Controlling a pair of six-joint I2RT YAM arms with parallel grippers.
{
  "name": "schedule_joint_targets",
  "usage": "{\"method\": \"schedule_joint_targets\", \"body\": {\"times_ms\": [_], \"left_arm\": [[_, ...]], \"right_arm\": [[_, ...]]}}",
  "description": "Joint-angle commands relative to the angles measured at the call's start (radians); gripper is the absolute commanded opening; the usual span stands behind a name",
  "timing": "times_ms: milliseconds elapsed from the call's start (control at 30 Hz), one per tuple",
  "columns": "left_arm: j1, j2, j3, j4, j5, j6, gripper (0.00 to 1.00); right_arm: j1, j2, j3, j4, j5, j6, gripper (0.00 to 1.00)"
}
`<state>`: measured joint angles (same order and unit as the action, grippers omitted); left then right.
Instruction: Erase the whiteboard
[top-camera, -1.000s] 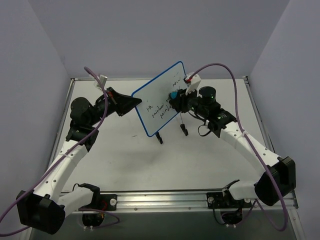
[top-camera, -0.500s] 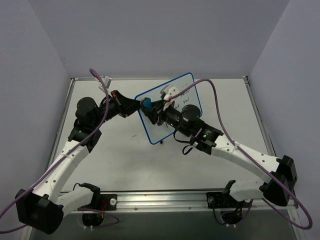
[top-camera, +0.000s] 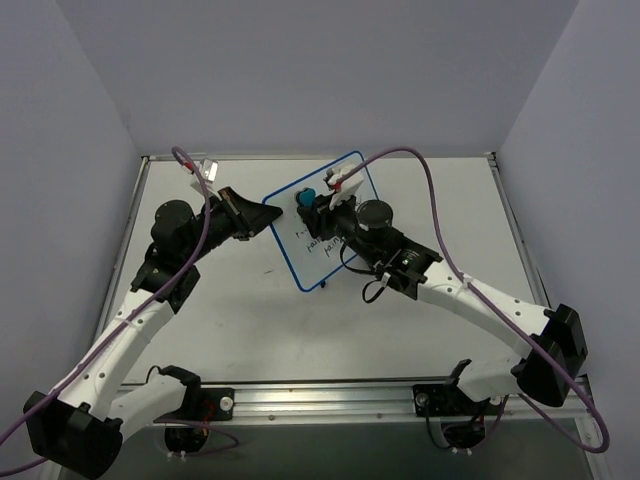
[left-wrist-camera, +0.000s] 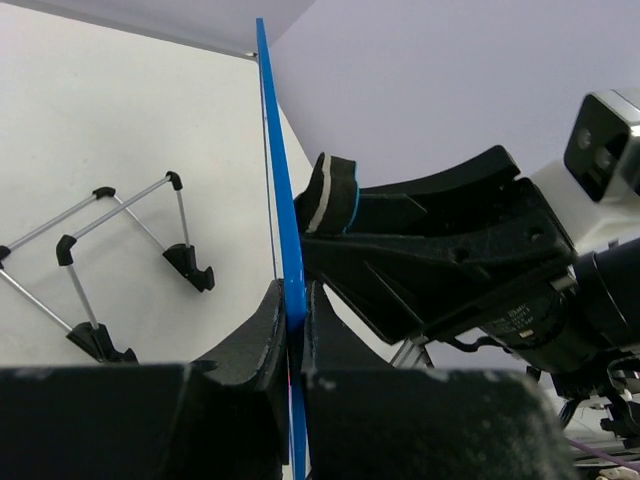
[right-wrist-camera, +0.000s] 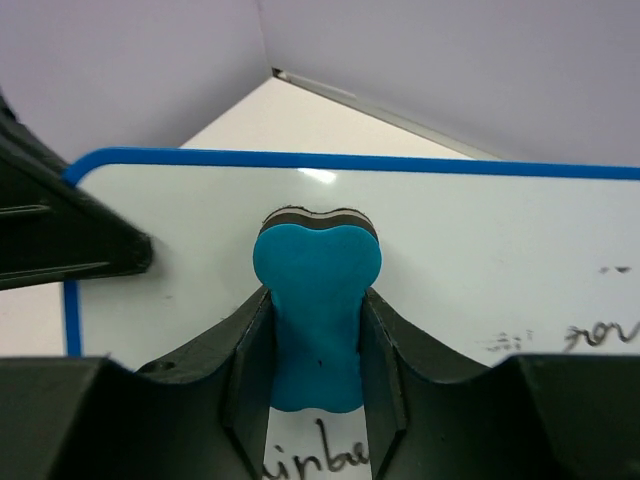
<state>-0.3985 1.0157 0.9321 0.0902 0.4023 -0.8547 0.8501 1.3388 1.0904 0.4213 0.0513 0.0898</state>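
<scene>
Quantities:
- whiteboard (right-wrist-camera: 480, 250): one
- blue eraser (right-wrist-camera: 316, 265): one
- wire stand (left-wrist-camera: 192, 268): one
- tabletop (top-camera: 260, 330): one
- arms: two, left arm (top-camera: 130, 320) and right arm (top-camera: 480, 300)
- hands: two, left hand (left-wrist-camera: 293, 305) and right hand (right-wrist-camera: 315, 310)
- purple cables (top-camera: 400, 151): two

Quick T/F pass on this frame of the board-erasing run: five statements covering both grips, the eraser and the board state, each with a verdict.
1. The left gripper is clamped on the edge of the whiteboard. True.
2. The right gripper is empty. False: it is shut on a blue eraser.
3. The blue eraser sits against the face of the whiteboard. True.
4. The whiteboard is wiped clean. False: black handwriting shows on it in the right wrist view.
5. The whiteboard lies flat on the table. False: it is held up at a steep angle, gripped by its rim.
</scene>
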Motion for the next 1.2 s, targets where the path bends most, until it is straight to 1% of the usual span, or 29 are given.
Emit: {"method": "schedule_joint_targets", "body": {"times_ms": [0, 100, 133, 200, 300, 367, 500, 567, 667, 767, 833, 867, 967, 1067, 1167], "left_arm": [[-0.03, -0.043, 0.03, 0.276, 0.084, -0.101, 0.02], [-0.03, -0.034, 0.013, 0.304, 0.07, -0.109, 0.02], [-0.03, -0.031, 0.011, 0.315, 0.067, -0.116, 0.02], [-0.028, -0.023, 0.004, 0.338, 0.066, -0.121, 0.02], [-0.026, -0.014, 0.001, 0.365, 0.067, -0.135, 0.02], [-0.022, -0.005, 0.002, 0.384, 0.087, -0.152, 0.02], [-0.02, -0.008, -0.004, 0.422, 0.118, -0.176, 0.02], [-0.019, -0.015, -0.006, 0.427, 0.125, -0.184, 0.02], [-0.013, -0.029, -0.01, 0.418, 0.121, -0.173, 0.02], [-0.005, -0.023, -0.019, 0.41, 0.116, -0.168, 0.02], [0.001, -0.017, -0.03, 0.43, 0.119, -0.181, 0.02], [0.004, -0.009, -0.033, 0.439, 0.119, -0.185, 0.02], [0.01, 0.0, -0.044, 0.456, 0.121, -0.201, 0.02], [0.015, 0.001, -0.047, 0.47, 0.125, -0.211, 0.02], [0.018, -0.003, -0.044, 0.473, 0.136, -0.221, 0.02]], "right_arm": [[-0.04, 0.046, -0.012, -0.15, -0.09, 0.042, 0.1], [-0.037, 0.036, -0.021, -0.151, -0.109, 0.057, 0.11], [-0.036, 0.034, -0.027, -0.121, -0.12, 0.063, 0.11], [-0.039, 0.037, -0.034, -0.093, -0.181, 0.08, 0.11], [-0.039, 0.049, -0.034, -0.085, -0.229, 0.099, 0.11], [-0.045, 0.059, -0.035, -0.104, -0.188, 0.087, 0.11], [-0.156, 0.077, -0.049, -0.142, -0.134, 0.09, 0.1], [-0.189, 0.088, -0.053, -0.157, -0.091, 0.073, 0.1], [-0.217, 0.088, -0.046, -0.177, -0.096, 0.067, 0.08], [-0.18, 0.073, -0.05, -0.144, -0.174, 0.09, 0.08], [-0.14, 0.069, -0.04, -0.141, -0.185, 0.093, 0.08], [-0.096, 0.068, -0.035, -0.139, -0.191, 0.094, 0.08], [-0.018, 0.062, -0.03, -0.121, -0.206, 0.111, 0.08], [0.004, 0.059, -0.037, -0.096, -0.203, 0.122, 0.08], [-0.003, 0.071, -0.031, -0.104, -0.15, 0.108, 0.08]]}}
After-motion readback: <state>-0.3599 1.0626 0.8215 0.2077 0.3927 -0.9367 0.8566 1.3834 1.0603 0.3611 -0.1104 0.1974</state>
